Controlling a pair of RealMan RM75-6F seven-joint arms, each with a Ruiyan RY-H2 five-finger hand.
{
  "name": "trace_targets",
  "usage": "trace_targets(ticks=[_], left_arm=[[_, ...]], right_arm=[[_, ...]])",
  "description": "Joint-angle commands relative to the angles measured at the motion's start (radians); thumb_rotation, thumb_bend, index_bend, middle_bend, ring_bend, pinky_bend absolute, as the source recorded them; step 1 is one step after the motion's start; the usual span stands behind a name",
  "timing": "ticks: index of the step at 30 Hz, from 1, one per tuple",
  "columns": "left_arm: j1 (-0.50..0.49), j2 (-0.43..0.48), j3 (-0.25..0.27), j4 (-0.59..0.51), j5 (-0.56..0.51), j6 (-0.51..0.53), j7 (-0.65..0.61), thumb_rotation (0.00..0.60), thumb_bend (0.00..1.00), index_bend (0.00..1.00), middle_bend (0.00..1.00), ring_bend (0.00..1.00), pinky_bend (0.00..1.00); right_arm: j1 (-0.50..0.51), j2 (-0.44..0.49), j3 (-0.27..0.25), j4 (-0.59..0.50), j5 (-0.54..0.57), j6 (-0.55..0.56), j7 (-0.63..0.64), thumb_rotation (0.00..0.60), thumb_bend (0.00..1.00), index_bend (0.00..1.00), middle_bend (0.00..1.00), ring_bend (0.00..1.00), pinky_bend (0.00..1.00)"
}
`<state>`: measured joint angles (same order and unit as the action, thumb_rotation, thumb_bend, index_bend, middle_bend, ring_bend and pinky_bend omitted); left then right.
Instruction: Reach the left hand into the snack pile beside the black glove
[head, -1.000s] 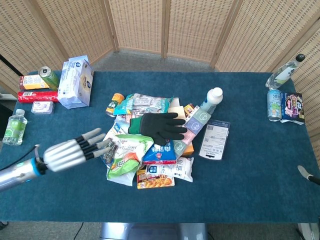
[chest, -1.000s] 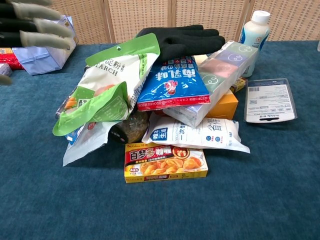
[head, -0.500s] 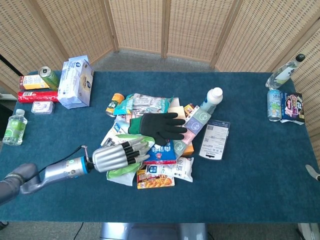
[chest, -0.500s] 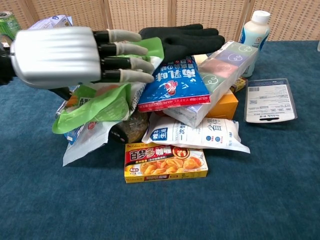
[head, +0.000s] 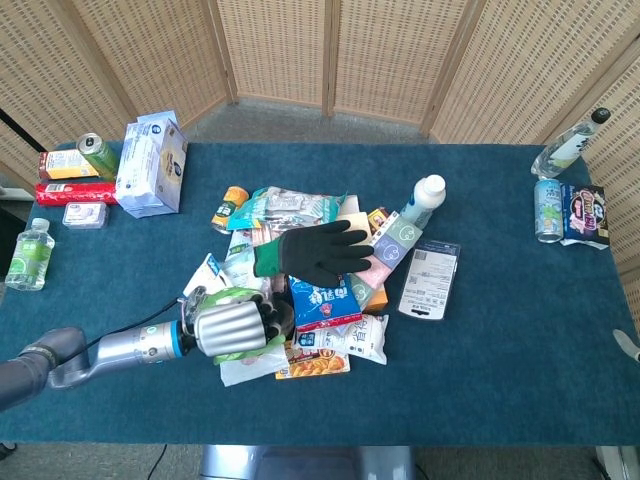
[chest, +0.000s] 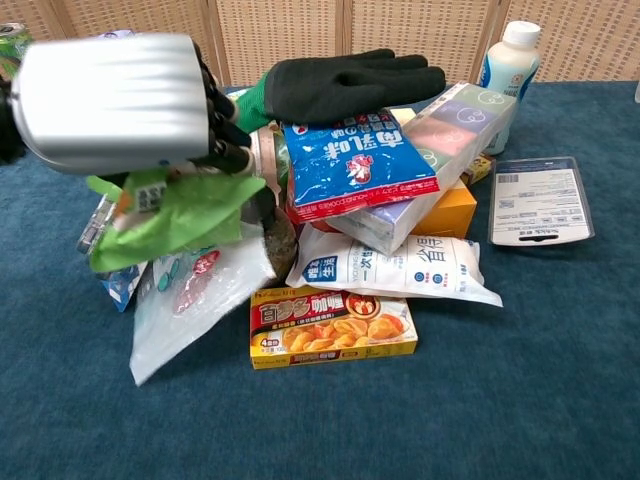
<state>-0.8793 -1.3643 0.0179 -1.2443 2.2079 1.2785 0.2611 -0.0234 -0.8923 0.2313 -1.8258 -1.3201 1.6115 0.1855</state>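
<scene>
My left hand (head: 232, 328) is down in the left side of the snack pile, in front of the black glove (head: 315, 252). Its fingers curl into a crumpled green snack bag (chest: 165, 205) and grip it. In the chest view the left hand (chest: 115, 100) fills the upper left, with the black glove (chest: 350, 82) lying on top of the pile to its right. A blue packet (chest: 355, 160) leans under the glove, and a yellow box (chest: 332, 325) lies flat at the front. Only a sliver of my right hand (head: 630, 345) shows at the right edge.
A white bottle (head: 425, 200) and a flat white card pack (head: 430, 278) sit right of the pile. A blue-white box (head: 150, 165), a can (head: 97, 155) and a water bottle (head: 28, 255) stand at the left. Drinks (head: 550, 210) stand at the far right.
My left hand has moved right into the pile and curled its fingers into the green bag, which has crumpled. The glove and blue packet have shifted slightly.
</scene>
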Motion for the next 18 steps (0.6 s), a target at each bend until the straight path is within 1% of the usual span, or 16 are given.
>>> trace_targets(ticks=[1,4,7,13,18], left_arm=[[0.007,0.065,-0.002,-0.072,-0.004,0.044,0.025,0.600,0.00,0.96,0.89,0.91,0.88],[0.012,0.125,-0.013,-0.141,-0.002,0.085,0.037,0.600,0.00,0.96,0.89,0.91,0.88],[0.016,0.207,-0.034,-0.225,0.000,0.125,0.054,0.600,0.00,0.96,0.88,0.91,0.87],[0.029,0.371,-0.113,-0.374,-0.054,0.166,0.087,0.600,0.00,0.96,0.88,0.90,0.87],[0.041,0.450,-0.164,-0.437,-0.092,0.189,0.092,0.600,0.00,0.96,0.87,0.90,0.87]], right_arm=[[0.000,0.000,-0.002,-0.005,-0.003,0.002,-0.006,0.600,0.00,0.00,0.00,0.00,0.00],[0.001,-0.001,-0.003,-0.008,-0.003,0.001,-0.013,0.600,0.00,0.00,0.00,0.00,0.00],[0.002,-0.002,-0.004,-0.013,-0.003,0.000,-0.018,0.600,0.00,0.00,0.00,0.00,0.00],[0.002,0.000,-0.006,-0.024,-0.010,0.003,-0.026,0.600,0.00,0.00,0.00,0.00,0.00],[0.000,-0.001,-0.008,-0.029,-0.011,0.005,-0.028,0.600,0.00,0.00,0.00,0.00,0.00]])
